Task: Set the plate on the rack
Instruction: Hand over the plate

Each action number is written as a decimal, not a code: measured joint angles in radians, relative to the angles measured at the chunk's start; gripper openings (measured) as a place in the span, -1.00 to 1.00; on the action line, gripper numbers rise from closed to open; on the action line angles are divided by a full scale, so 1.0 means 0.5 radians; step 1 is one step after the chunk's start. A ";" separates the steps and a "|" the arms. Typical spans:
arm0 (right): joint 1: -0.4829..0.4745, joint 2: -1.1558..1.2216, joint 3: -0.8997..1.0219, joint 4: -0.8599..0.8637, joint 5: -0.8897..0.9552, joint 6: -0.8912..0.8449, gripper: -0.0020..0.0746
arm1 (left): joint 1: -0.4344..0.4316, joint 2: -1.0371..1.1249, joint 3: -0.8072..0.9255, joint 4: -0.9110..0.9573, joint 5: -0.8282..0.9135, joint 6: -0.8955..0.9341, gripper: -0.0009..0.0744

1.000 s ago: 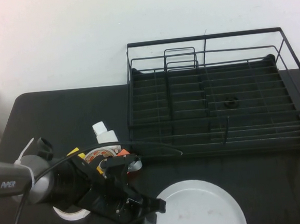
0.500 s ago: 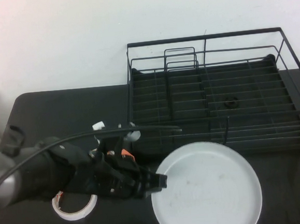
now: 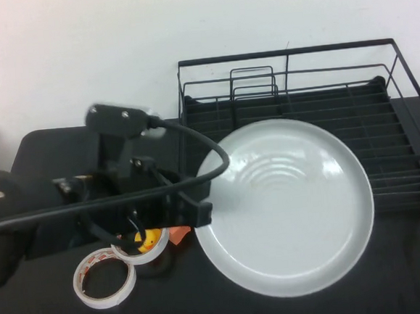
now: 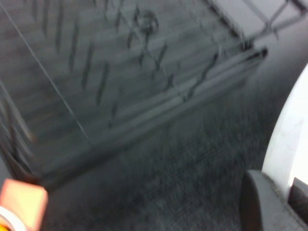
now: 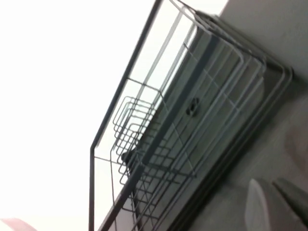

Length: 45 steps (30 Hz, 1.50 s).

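Note:
The white plate (image 3: 287, 209) is lifted above the table, tilted toward the camera, and covers the front left part of the black wire rack (image 3: 285, 51). My left gripper (image 3: 200, 214) is shut on the plate's left rim. In the left wrist view the plate's rim (image 4: 288, 139) sits pinched in the left gripper (image 4: 281, 185), with the rack (image 4: 120, 72) below and beyond. My right gripper (image 5: 269, 192) is out of the high view. In the right wrist view it hangs empty over the table near the rack (image 5: 192, 110), with its tips shut.
Two white tape rolls (image 3: 103, 274) (image 3: 145, 242) and a small orange item (image 3: 178, 234) lie on the black table (image 3: 50, 155) under my left arm. The orange item also shows in the left wrist view (image 4: 21, 202). A white wall stands behind the rack.
My left gripper has raised the plate from the table's front edge and carried it up and back toward the rack. The arm now stands higher, uncovering the tape rolls.

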 joint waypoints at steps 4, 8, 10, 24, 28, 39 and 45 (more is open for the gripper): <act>-0.001 0.000 0.004 0.057 -0.005 -0.229 -0.95 | 0.000 -0.091 0.003 0.000 -0.061 0.036 -0.97; -0.004 0.000 -0.019 0.397 0.062 -0.956 -0.95 | -0.003 -0.116 0.003 -0.008 -0.069 0.142 -0.97; -0.004 0.005 -0.114 0.674 0.157 -1.491 -0.95 | -0.003 -0.116 0.007 -0.045 -0.079 0.252 -0.97; -0.004 1.459 -1.170 1.346 1.058 -3.302 -0.90 | -0.162 -0.181 0.007 -0.794 -0.298 1.284 -0.97; -0.004 1.826 -1.494 1.369 1.176 -3.556 -0.54 | -0.351 -0.199 0.007 -0.841 -0.447 1.407 -0.97; 0.097 2.454 -1.966 1.380 1.571 -3.875 0.36 | -0.552 -0.199 0.010 -0.893 -0.639 1.442 -0.97; 0.387 2.577 -1.970 1.118 1.521 -3.942 0.34 | -0.552 -0.199 0.010 -0.906 -0.668 1.442 -0.97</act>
